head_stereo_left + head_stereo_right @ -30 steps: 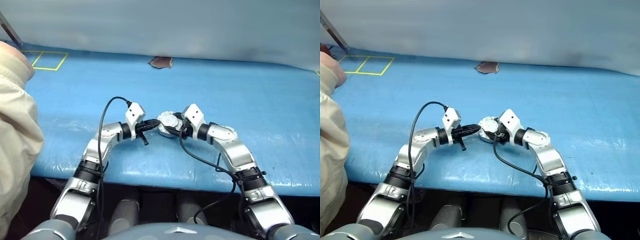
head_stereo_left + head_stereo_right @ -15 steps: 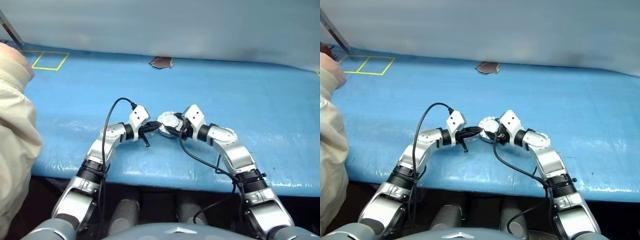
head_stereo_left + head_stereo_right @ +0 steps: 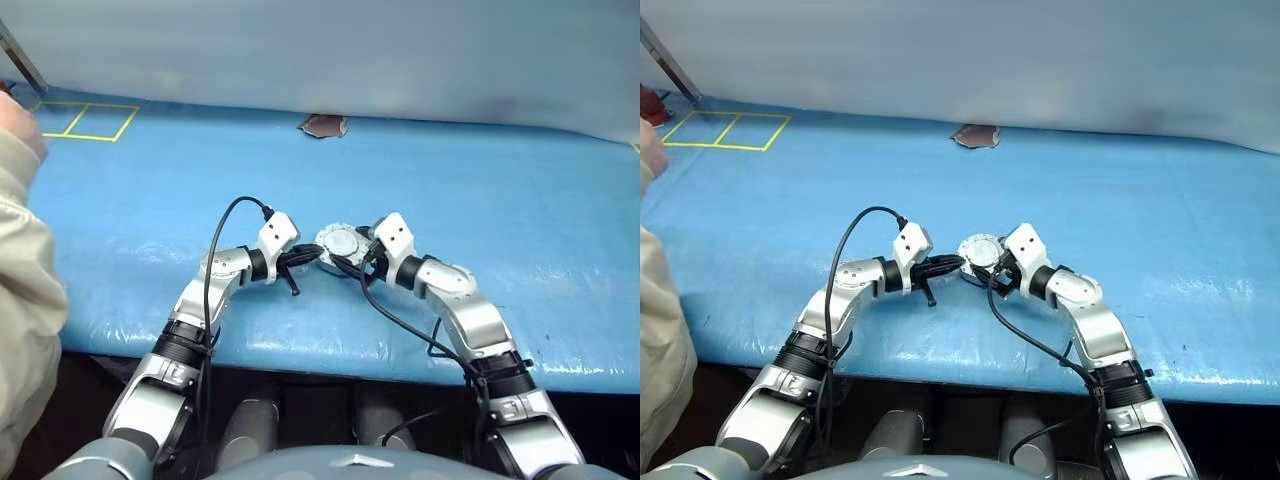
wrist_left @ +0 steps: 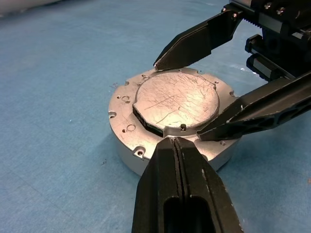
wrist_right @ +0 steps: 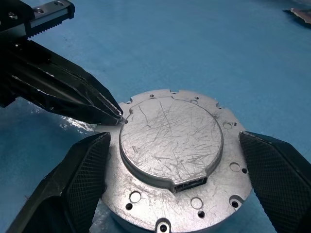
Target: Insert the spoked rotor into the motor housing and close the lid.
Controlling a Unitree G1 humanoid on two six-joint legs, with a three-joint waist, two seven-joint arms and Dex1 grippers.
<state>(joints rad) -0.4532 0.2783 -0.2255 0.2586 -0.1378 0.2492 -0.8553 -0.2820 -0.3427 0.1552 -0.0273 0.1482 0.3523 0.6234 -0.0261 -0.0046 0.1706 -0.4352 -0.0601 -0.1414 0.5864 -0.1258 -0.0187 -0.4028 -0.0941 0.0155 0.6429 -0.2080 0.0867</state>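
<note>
Housing (image 5: 175, 165) sits, lid (image 5: 170, 143) apparently down, between right gripper (image 5: 177, 194)'s wide jaws; left gripper (image 4: 170, 141), jaws pinched together, touches its left rim.

You have one motor housing (image 5: 175, 165) with one closed lid (image 5: 171, 143), two grippers, one brown scrap (image 3: 322, 125).

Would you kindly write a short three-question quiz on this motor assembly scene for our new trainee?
1. True or false: the lid lies shut on the motor housing.
2. Which gripper has its fingers pressed together?
A. left gripper
B. right gripper
3. Fill in: the right gripper's open fingers stand on either side of the ____.

Key: 1 true; 2 A; 3 motor housing.
</note>
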